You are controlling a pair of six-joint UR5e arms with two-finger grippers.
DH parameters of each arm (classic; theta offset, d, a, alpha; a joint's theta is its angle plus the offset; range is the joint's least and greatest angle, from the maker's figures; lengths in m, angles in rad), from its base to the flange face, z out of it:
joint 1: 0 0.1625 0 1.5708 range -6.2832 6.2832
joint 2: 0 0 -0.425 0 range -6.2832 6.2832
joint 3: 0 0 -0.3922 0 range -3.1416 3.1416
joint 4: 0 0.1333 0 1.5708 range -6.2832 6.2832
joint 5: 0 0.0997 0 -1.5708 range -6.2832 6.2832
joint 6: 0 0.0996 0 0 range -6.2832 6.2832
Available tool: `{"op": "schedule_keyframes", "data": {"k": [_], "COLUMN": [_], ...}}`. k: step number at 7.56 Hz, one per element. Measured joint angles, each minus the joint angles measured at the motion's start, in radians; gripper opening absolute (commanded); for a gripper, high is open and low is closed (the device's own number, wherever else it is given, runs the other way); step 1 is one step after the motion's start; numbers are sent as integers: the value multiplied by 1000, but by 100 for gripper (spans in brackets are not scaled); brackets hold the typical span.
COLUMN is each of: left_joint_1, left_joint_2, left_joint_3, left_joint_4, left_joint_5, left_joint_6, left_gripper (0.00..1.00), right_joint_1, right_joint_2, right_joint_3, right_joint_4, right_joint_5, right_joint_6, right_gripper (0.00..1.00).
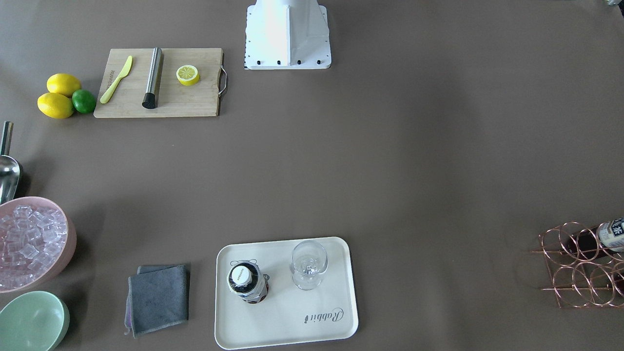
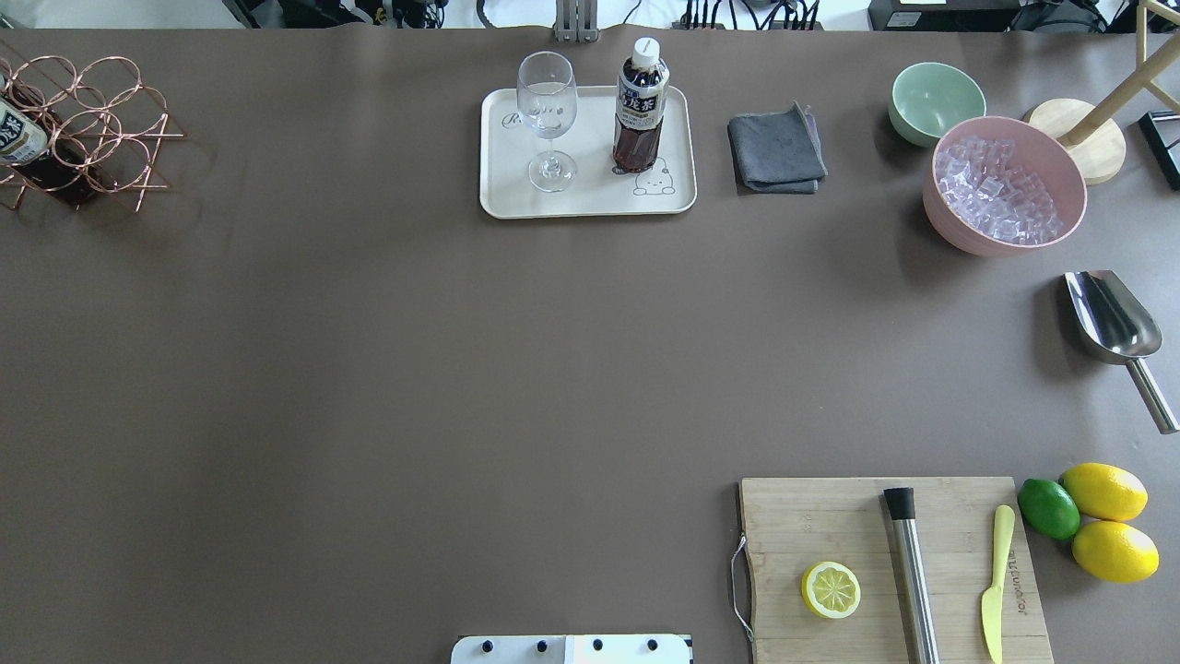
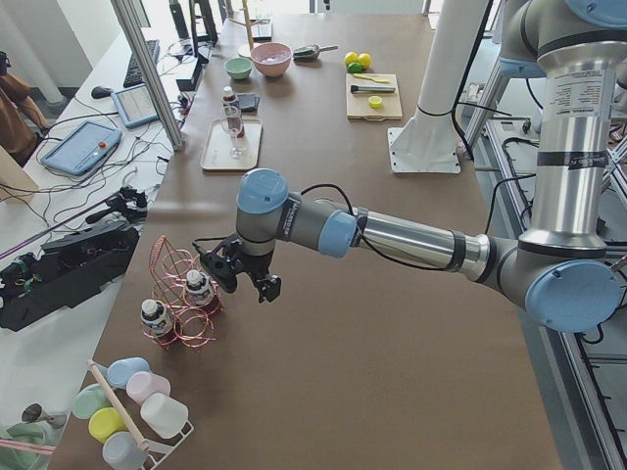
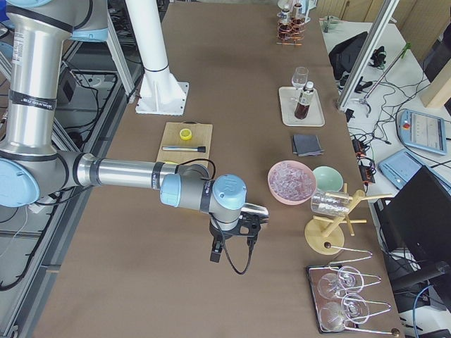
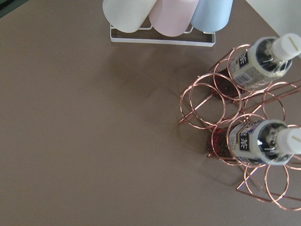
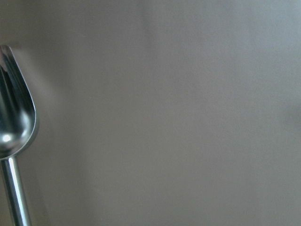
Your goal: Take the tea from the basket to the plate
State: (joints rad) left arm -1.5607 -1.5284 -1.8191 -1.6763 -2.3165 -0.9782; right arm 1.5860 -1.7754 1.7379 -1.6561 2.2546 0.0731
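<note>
1. Basket, far left of the surface: two bottles sit in its rings, near bottle and far bottle, caps clear of the wire.
2. Left hand hangs just beside the basket. Its fingers are wide open.
3. Plate: tea bottle stands upright on it, near the glass. Move looks done.
4. If another goes over: grab below the cap, lift straight up past the ring, set down away from the glass.
5. Right hand: above the scoop, spread wide. Leave it parked.
</note>
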Motion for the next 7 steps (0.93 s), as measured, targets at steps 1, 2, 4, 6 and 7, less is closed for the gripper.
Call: {"op": "schedule_keyframes", "data": {"k": [1, 2, 4, 6, 7], "left_joint_1": [7, 16, 26, 38, 41], "left_joint_2": [11, 16, 28, 37, 38], "left_joint_3": [-8, -8, -10, -4, 1], "left_joint_4": [1, 4, 7, 11, 15], "left_joint_5": [-9, -11, -14, -15, -15], "left_joint_6": [82, 149, 206, 214, 215], "left_gripper": [98, 98, 98, 98, 98], "right_joint_1": [0, 0, -1, -2, -3], "right_joint_2": [0, -1, 3, 39, 52], "right_joint_3": [-1, -2, -4, -24, -34], "right_joint_4": [0, 0, 2, 13, 16], "right_joint_5": [3, 5, 23, 42, 48], "right_joint_6": [-2, -1, 0, -1, -1], "right_gripper": [100, 100, 100, 100, 100]}}
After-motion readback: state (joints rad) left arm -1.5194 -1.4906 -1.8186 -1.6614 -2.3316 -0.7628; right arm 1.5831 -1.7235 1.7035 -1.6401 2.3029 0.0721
